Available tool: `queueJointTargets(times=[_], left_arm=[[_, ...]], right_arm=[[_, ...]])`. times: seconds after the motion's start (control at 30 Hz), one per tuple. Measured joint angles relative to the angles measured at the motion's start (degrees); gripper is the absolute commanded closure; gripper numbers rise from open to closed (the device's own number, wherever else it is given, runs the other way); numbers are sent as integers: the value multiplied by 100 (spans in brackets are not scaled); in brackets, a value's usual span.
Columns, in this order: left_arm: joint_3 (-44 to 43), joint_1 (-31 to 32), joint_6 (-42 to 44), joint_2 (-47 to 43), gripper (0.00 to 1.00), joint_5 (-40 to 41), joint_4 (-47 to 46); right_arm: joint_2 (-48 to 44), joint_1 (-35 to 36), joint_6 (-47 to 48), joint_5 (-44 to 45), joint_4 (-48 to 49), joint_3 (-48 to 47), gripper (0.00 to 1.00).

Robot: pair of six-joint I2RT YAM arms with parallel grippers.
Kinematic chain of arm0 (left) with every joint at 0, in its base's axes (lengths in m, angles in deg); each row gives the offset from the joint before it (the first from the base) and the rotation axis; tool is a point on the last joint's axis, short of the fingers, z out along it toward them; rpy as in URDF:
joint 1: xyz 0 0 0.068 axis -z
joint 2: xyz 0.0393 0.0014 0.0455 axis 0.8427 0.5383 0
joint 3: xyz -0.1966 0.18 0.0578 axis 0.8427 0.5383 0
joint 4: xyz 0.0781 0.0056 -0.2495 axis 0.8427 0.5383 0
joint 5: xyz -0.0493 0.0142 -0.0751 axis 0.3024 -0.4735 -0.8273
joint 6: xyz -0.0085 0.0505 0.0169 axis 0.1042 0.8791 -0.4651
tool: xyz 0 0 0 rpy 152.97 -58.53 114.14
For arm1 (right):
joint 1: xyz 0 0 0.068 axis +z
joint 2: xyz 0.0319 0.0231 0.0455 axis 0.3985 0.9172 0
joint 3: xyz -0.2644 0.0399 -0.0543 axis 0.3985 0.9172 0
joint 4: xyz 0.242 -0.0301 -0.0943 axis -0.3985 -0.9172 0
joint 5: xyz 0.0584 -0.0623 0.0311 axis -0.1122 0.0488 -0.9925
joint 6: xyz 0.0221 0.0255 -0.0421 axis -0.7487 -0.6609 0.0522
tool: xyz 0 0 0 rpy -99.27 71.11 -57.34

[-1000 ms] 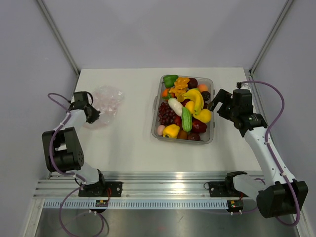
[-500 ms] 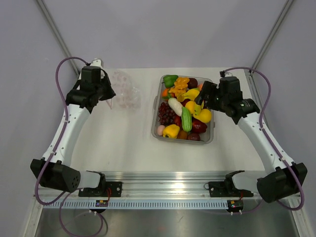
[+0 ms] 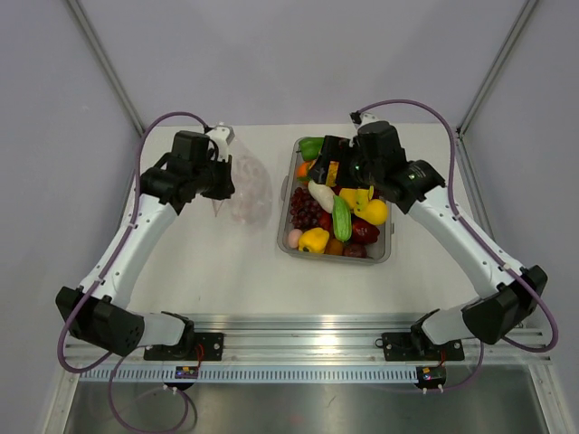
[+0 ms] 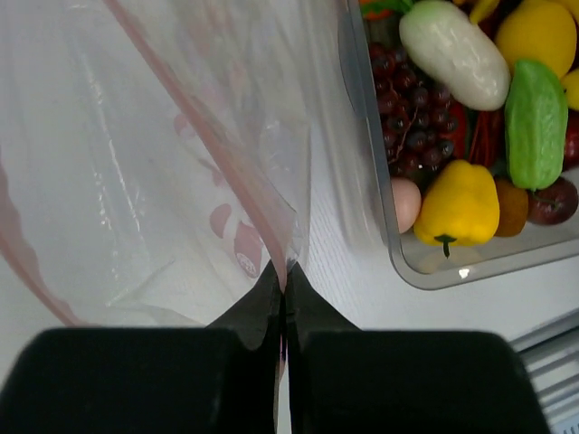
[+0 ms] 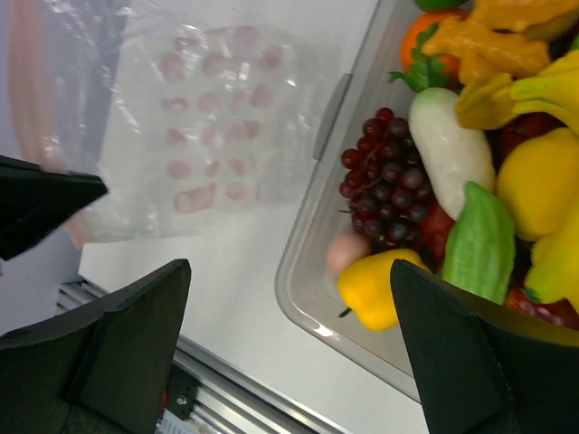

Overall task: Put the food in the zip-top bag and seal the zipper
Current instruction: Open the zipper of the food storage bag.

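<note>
Clear zip-top bag (image 4: 136, 136) clamped tight in the left claw (image 4: 282, 273); right claw (image 5: 289, 271) wide apart, empty, over the food (image 5: 448, 149).

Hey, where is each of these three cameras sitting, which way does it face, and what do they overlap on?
Top external: above and behind the bases, looking down on the table; left arm and right arm show whole.
Left wrist: faces past its left end effector, shut on the zip-top bag, toward the tray.
Right wrist: looks down through the open right end effector at tray and bag.
Shared: both wrist views show the yellow pepper and grapes.
</note>
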Motion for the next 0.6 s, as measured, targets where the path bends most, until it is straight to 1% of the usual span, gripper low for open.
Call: queueJointTargets(times=[0.13,0.23,0.37,0.6], left_arm=[[223,22,210,0,100,-437,-118],[455,59,247,-68,100,-1086,-516],[734,223,240,-127,100,-1834,-907],[866,304,7,-114,100,-2778,-1519]], right_arm=[[332,210,-321,-149,140,-258,1],[612,273,-588,-284,136,-446,0],[1126,409,-782,-321,83,-981,1],[1274,555,-1019,-382,140,-1093,2]])
